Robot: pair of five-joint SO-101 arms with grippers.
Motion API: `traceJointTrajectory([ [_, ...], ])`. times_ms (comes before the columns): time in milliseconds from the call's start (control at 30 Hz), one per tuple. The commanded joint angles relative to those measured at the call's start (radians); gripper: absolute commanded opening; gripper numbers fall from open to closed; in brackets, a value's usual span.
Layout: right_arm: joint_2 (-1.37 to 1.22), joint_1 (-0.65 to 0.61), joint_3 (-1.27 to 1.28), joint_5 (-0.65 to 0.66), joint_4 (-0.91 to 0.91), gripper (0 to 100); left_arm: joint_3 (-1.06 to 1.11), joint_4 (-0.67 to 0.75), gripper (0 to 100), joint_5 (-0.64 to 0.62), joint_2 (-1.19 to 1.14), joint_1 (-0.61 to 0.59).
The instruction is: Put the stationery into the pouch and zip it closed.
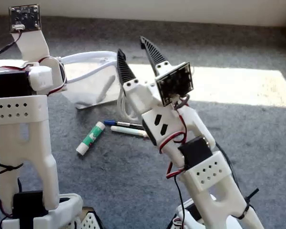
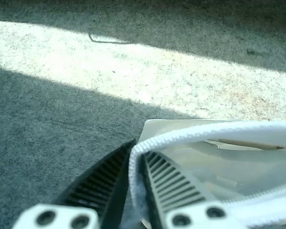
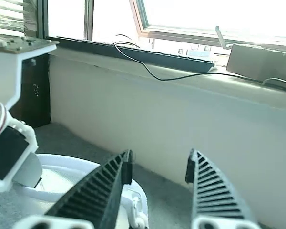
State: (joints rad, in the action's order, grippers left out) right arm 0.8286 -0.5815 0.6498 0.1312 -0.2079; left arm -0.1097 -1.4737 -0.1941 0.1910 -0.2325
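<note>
Left gripper (image 2: 137, 150): low over the grey carpet (image 1: 133, 191), ribbed black fingers clamped on the white woven zipper edge of the clear plastic pouch (image 1: 93, 81).
Right gripper (image 1: 131, 45): raised, tilted upward, fingers apart.
Green-and-white glue stick (image 1: 90, 139) and two pens (image 1: 126, 124): on the carpet just beside the pouch.
Grey elongated shape inside the pouch: perhaps a pen.

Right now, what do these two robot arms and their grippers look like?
Both the left arm and right arm are white plastic with black motor blocks, perforated brackets, red and black cables and black zip ties. The left gripper and right gripper have black ribbed pointed fingers; a small camera board sits by each.
</note>
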Motion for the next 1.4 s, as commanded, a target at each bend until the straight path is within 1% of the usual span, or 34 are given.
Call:
traceJointTrajectory([
  [0, 0.053, 0.042, -0.097, 0.003, -0.110, 17.7, 0.022, 0.008, 1, 0.011, -0.013, -0.036],
  [200, 0.061, 0.048, -0.111, 0.003, -0.263, 17.7, 0.025, 0.018, 1, 0.011, -0.015, -0.036],
  [367, 0.061, 0.085, -0.108, 0.003, -0.493, 17.7, 0.025, 0.018, 1, 0.011, -0.015, -0.036],
  [500, 0.051, 0.143, -0.107, 0.005, -0.710, 17.7, 0.025, 0.018, 1, 0.011, -0.015, -0.036],
  [600, 0.051, 0.153, -0.084, 0.009, -0.797, 17.7, 0.025, 0.018, 1, 0.011, -0.015, -0.035],
  [767, 0.050, 0.147, 0.021, 0.020, -0.789, 17.8, 0.025, 0.018, 1, 0.011, -0.015, -0.035],
  [933, 0.050, 0.147, 0.170, 0.147, -0.763, 17.8, 0.027, 0.020, 1, 0.011, -0.015, -0.035],
  [1067, 0.035, 0.147, 0.265, 0.187, -0.719, 17.8, 0.027, 0.020, 1, 0.011, -0.015, -0.033],
  [1233, -0.145, 0.147, 0.294, 0.187, -0.654, 17.8, 0.051, 0.055, 1, 0.011, -0.015, -0.033],
  [1367, -0.331, 0.147, 0.186, 0.218, -0.673, 17.9, 0.064, 0.074, 1, 0.011, -0.015, -0.033],
])
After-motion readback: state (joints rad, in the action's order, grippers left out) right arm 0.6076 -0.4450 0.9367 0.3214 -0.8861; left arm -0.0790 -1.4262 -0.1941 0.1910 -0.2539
